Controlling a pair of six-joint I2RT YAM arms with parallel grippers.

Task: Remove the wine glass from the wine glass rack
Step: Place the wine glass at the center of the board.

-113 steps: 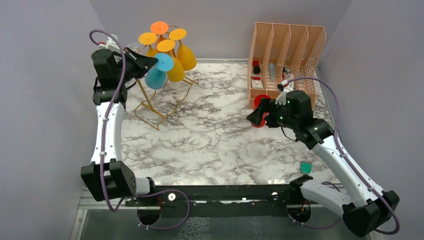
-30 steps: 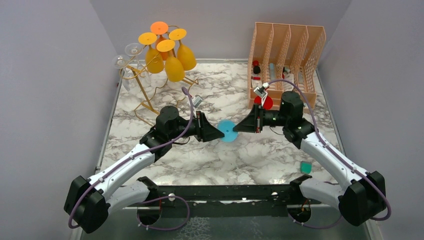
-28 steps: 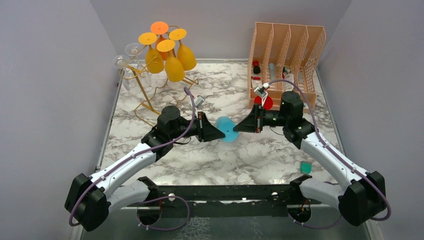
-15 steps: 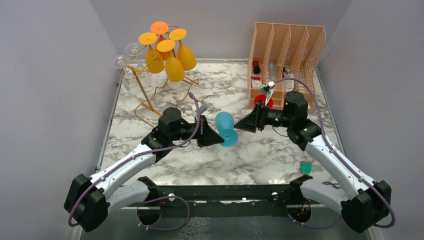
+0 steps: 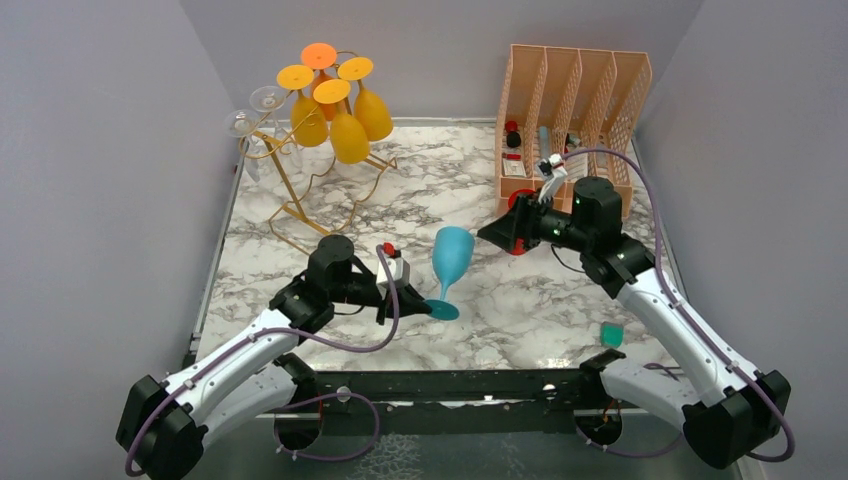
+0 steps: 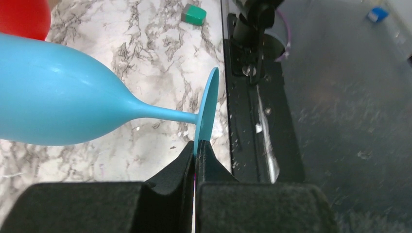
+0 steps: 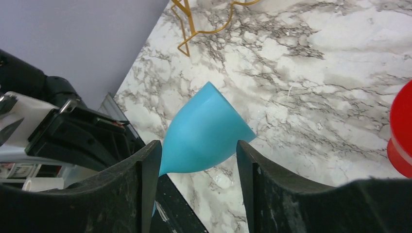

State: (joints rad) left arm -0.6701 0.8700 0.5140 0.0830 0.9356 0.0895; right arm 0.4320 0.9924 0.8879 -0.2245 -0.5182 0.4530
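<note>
A blue wine glass point(image 5: 452, 258) is held nearly level above mid-table, bowl toward the back. My left gripper point(image 5: 412, 299) is shut on the rim of its round foot point(image 5: 441, 309). The left wrist view shows the fingertips point(image 6: 188, 154) pinching the thin foot point(image 6: 207, 109), with the bowl point(image 6: 53, 104) to the left. My right gripper point(image 5: 497, 236) hangs open just right of the bowl, not touching it. In the right wrist view the bowl point(image 7: 204, 133) lies beyond its spread fingers point(image 7: 150, 167). The gold wine glass rack point(image 5: 290, 195) stands back left, holding several yellow and orange glasses point(image 5: 348, 135).
A peach lattice file organiser point(image 5: 572, 95) stands back right, a red glass point(image 5: 519, 205) in front of it beside my right gripper. A small green block point(image 5: 611, 334) lies near right. Clear glasses point(image 5: 255, 115) hang on the rack's left side. A black rail point(image 5: 440, 385) runs along the near edge.
The left gripper has shut on the glass's foot and pulled back toward the near edge, turning the glass nearly level. The right gripper has opened and drawn away to the right.
</note>
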